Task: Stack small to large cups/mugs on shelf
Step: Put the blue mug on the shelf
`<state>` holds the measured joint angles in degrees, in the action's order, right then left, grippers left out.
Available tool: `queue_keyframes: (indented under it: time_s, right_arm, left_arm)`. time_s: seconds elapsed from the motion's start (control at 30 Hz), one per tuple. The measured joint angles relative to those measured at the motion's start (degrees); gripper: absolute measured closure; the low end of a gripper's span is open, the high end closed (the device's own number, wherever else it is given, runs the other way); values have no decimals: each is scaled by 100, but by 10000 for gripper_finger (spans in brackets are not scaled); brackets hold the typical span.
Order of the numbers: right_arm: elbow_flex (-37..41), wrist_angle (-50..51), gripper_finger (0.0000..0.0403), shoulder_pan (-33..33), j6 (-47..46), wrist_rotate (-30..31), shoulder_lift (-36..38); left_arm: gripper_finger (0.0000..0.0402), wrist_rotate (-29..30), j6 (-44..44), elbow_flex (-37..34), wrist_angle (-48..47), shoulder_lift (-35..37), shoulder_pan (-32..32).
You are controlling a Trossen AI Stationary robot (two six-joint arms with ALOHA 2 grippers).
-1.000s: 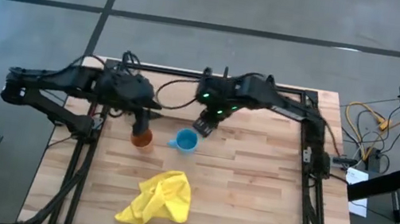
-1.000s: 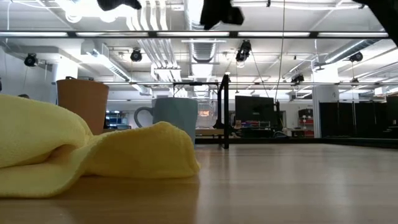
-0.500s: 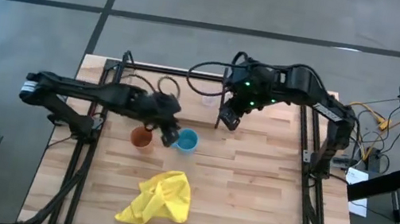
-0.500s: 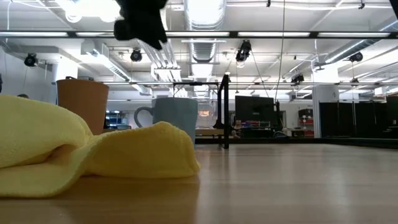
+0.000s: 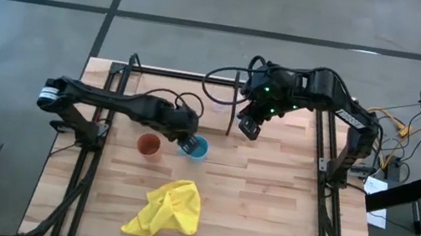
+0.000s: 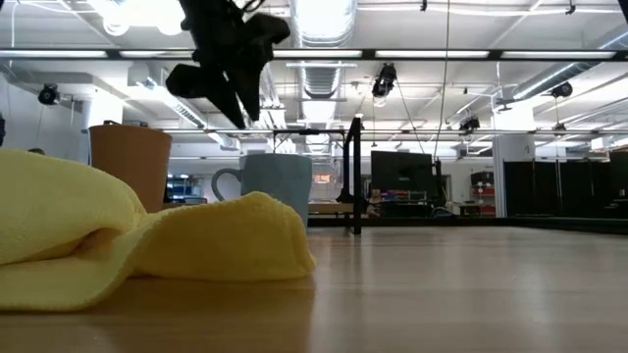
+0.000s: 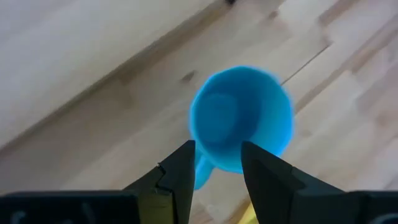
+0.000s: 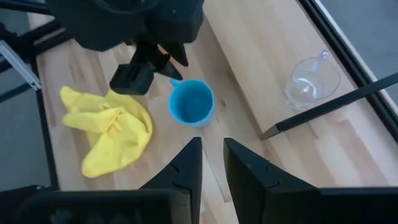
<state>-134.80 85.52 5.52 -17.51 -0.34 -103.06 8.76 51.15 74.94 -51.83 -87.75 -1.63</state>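
Our open left pincer [image 7: 214, 177] hovers over the mug [image 7: 241, 118]; glass [image 8: 309, 81] shelved, tumbler [image 5: 149, 145] waiting, right pincer [image 8: 211, 168] open.

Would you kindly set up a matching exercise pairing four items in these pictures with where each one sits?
Column one:
1. blue mug
2. orange tumbler
3. clear glass cup
4. yellow cloth

Column two:
A. on the shelf, beside the black divider rod
B. crumpled on the tabletop nearest the front edge
C. right under the left tool
D. on the tabletop, left of the mug in the high view

Pairs: 1-C, 2-D, 3-A, 4-B
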Motion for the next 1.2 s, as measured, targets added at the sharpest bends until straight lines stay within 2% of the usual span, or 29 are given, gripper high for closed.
queue_keyframes:
  time_s: [0.3, 1.07, 1.2]
  right_arm:
    - [0, 0, 344, 0, 107, 44, -10]
    - [0, -2, 344, 0, 107, 44, -10]
    - [0, -1, 344, 0, 107, 44, -10]
  left_arm:
    - [285, -285, 402, -11, 22, -328, -30]
    - [286, -532, 556, -11, -24, -902, -67]
    - [302, -543, 552, -11, -11, -928, -67]
